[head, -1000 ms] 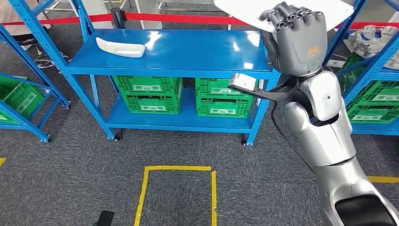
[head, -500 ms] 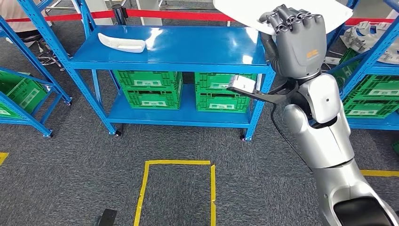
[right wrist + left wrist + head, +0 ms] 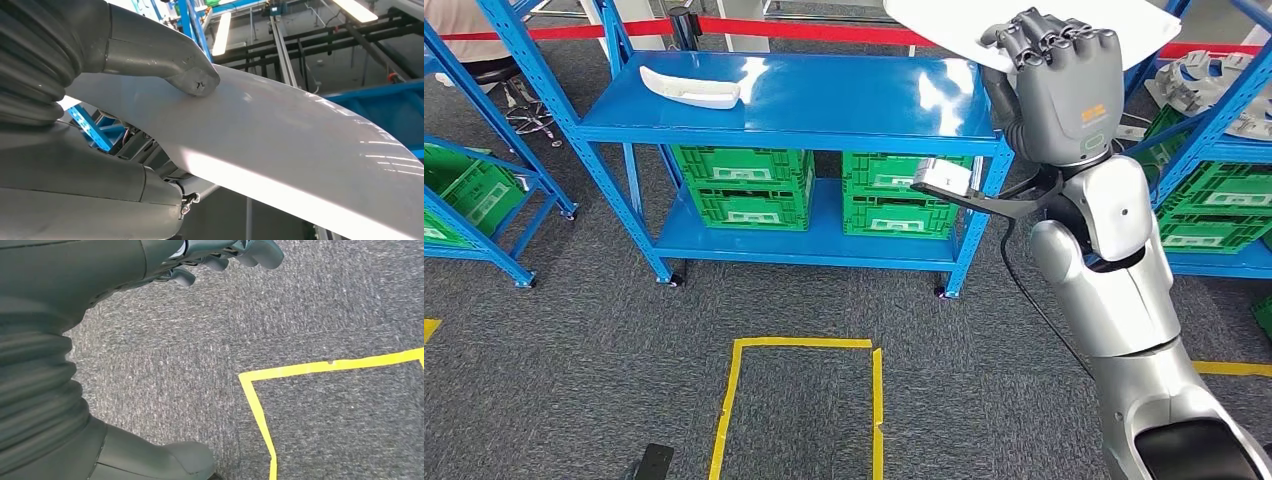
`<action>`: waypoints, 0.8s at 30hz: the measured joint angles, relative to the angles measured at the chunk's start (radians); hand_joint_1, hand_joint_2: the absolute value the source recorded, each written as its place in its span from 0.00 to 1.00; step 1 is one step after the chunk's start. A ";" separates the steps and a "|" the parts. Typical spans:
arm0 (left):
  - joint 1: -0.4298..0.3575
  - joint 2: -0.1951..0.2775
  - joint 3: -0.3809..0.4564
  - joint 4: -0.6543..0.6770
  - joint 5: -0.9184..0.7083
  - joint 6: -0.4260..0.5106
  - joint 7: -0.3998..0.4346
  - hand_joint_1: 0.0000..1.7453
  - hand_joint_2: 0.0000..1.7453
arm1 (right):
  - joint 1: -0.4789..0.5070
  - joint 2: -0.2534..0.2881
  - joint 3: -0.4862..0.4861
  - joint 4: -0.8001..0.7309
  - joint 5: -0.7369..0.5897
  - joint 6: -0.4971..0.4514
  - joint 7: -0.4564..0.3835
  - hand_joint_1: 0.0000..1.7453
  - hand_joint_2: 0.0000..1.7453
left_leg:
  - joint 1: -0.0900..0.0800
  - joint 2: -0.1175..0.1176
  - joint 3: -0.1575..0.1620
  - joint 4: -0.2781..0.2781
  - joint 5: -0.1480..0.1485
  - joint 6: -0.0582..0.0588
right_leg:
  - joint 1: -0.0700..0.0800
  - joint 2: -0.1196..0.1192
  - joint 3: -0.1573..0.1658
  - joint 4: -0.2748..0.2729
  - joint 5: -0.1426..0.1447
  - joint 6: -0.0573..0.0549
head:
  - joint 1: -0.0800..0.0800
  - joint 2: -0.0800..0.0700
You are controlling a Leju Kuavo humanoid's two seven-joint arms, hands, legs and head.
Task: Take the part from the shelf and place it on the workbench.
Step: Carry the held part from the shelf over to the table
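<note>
Blue metal shelving (image 3: 794, 100) stands ahead in the head view, and on the left of its top board lies a small white moulded piece (image 3: 690, 87), well apart from the robot. Green crates (image 3: 744, 185) sit on the lower board, and a yellow tape square (image 3: 802, 400) marks the carpet in front. Down by the floor, the left hand (image 3: 220, 255) hangs open with its fingers extended and nothing in them. To the right, the right hand (image 3: 1064, 80) is raised high and closed on the edge of the part (image 3: 964, 25), a wide white panel held above the right end of the shelving. In the wrist view the thumb (image 3: 192, 80) presses on the panel's smooth, glossy face (image 3: 300, 150).

The part looks thin, stiff and fairly light, probably moulded plastic. Its slick skin and broad overhang suggest it could pivot or slide in a one-edge hold. A grasp nearer the middle of an edge, kept level, seems safest.
</note>
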 joint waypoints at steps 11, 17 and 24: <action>0.001 0.000 0.000 0.000 -0.001 -0.013 -0.005 0.00 1.00 | 0.025 -0.008 -0.006 -0.002 0.002 -0.030 -0.012 1.00 1.00 | -0.004 0.000 -0.013 0.003 0.000 0.003 | -0.005 0.000 -0.004 0.000 0.004 0.006 | 0.000 0.000; 0.002 -0.001 0.000 0.000 -0.005 -0.038 -0.019 0.00 1.00 | 0.040 -0.021 -0.011 -0.022 0.002 -0.037 -0.015 1.00 1.00 | -0.002 -0.004 -0.011 -0.008 0.016 0.022 | -0.009 -0.003 -0.008 0.005 0.000 0.021 | 0.000 0.000; 0.011 -0.008 0.000 0.000 -0.021 -0.047 -0.025 0.00 1.00 | 0.087 -0.146 -0.048 -0.053 -0.077 -0.039 -0.067 1.00 1.00 | 0.008 -0.042 -0.034 -0.004 0.039 0.030 | -0.017 0.001 -0.094 0.257 -0.136 0.038 | 0.003 0.000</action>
